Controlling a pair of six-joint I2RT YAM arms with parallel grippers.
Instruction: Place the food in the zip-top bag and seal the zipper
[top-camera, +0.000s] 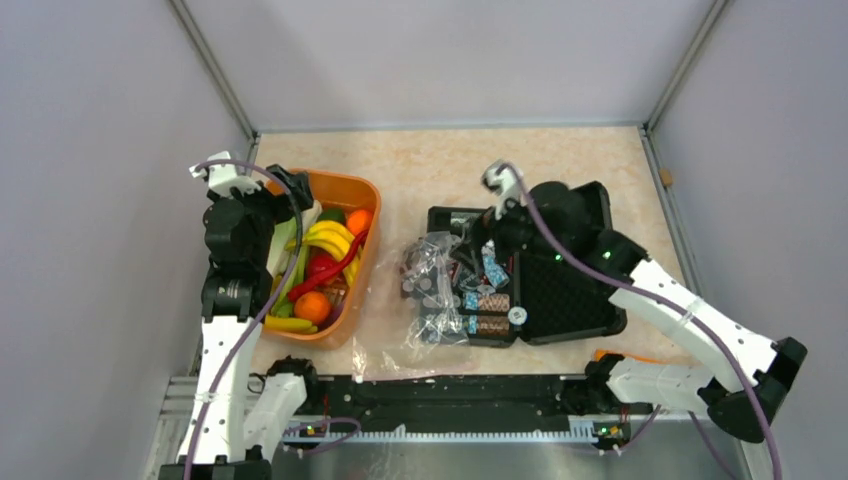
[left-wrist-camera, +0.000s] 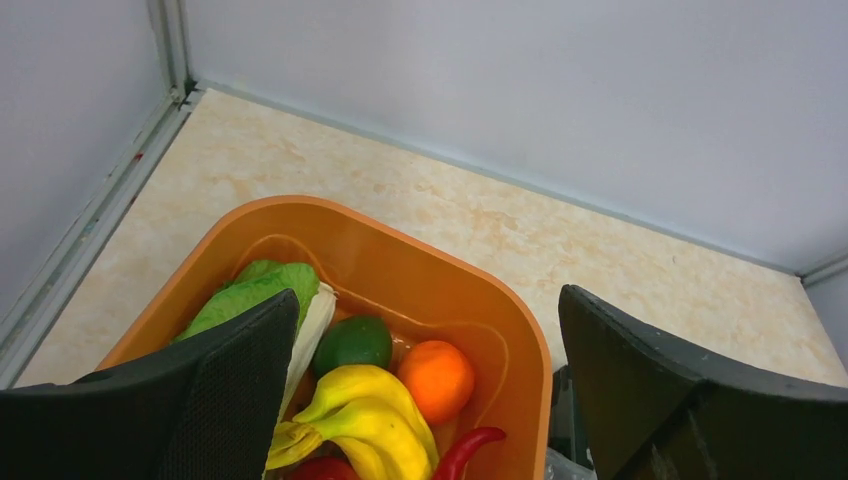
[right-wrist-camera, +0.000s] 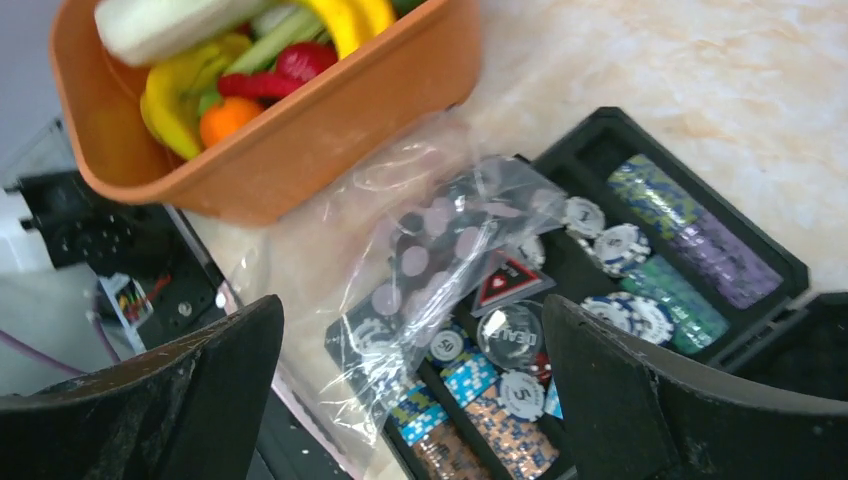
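Note:
The food lies in an orange tub (top-camera: 360, 270) at the left: yellow bananas (left-wrist-camera: 370, 410), an orange (left-wrist-camera: 437, 378), a green fruit (left-wrist-camera: 352, 342), a red chilli (left-wrist-camera: 470, 450) and a lettuce leaf (left-wrist-camera: 255, 295). My left gripper (left-wrist-camera: 428, 300) hovers open over the tub's far end (top-camera: 285, 200), holding nothing. The clear zip-top bag (top-camera: 432, 290) lies crumpled between the tub and a black case, partly over the case's left edge (right-wrist-camera: 420, 250). A pale strip along its near edge may be the zipper (right-wrist-camera: 318, 428). Above the bag my right gripper (right-wrist-camera: 412, 305) stands open and empty.
The open black case (top-camera: 560, 270) holds poker chips (right-wrist-camera: 690, 240) in rows and loose ones beside the bag. Grey walls close the table on three sides. A black rail (top-camera: 450, 390) runs along the near edge by the arm bases.

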